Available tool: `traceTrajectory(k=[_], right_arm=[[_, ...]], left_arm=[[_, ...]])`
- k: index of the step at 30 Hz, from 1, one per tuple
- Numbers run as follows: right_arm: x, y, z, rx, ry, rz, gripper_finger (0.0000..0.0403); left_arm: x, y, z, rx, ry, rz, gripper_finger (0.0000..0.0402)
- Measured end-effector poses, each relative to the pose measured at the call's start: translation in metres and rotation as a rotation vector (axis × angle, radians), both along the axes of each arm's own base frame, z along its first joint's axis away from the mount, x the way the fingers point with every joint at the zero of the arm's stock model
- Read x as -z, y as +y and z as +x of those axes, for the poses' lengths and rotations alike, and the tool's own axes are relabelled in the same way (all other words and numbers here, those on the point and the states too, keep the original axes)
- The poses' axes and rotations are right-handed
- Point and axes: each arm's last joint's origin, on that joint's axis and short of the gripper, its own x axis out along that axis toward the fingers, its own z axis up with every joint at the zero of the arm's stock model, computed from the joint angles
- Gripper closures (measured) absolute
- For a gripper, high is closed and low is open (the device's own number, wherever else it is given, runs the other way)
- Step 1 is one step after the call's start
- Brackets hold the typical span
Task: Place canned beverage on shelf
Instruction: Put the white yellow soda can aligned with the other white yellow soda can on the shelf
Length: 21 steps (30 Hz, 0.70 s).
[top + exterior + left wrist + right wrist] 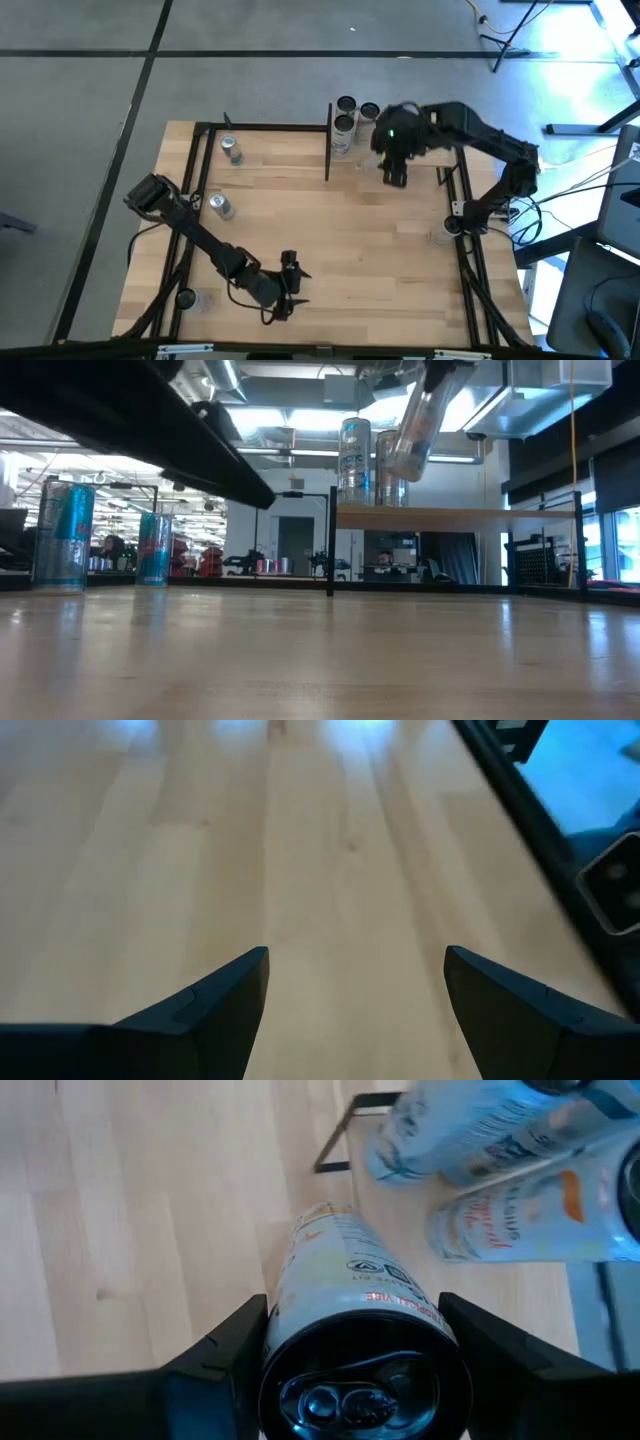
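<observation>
On my left, the left gripper [290, 283] rests low near the table's front edge, its jaws apart over bare wood. Two blue cans [62, 536] stand along the left side. At right, the right gripper [393, 165] is clamped on a canned beverage [345, 1330], held tilted above the shelf [455, 515], just beside three cans [354, 460] standing there.

Two blue cans [231, 150] [221, 205] stand apart near the tabletop's [340, 240] left edge.
</observation>
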Motion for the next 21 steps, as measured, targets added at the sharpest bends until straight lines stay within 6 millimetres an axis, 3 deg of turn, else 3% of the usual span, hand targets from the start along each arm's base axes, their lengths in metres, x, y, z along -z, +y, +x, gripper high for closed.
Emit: traceTrajectory(k=[6,10,21], right_arm=[[0.009,-0.044,0.004,0.042,0.003,0.034,0.0188],[0.019,-0.064,0.008,0.055,0.034,0.045,0.0188],[0.023,-0.079,0.015,0.023,0.0,0.02,0.0186]], left_arm=[[0.004,0.023,-0.001,0.031,0.065,0.064,0.0115],[0.008,0.039,-0.001,0.059,0.109,0.059,0.0115],[0.016,0.069,-0.014,0.081,0.161,-0.011,0.0115]])
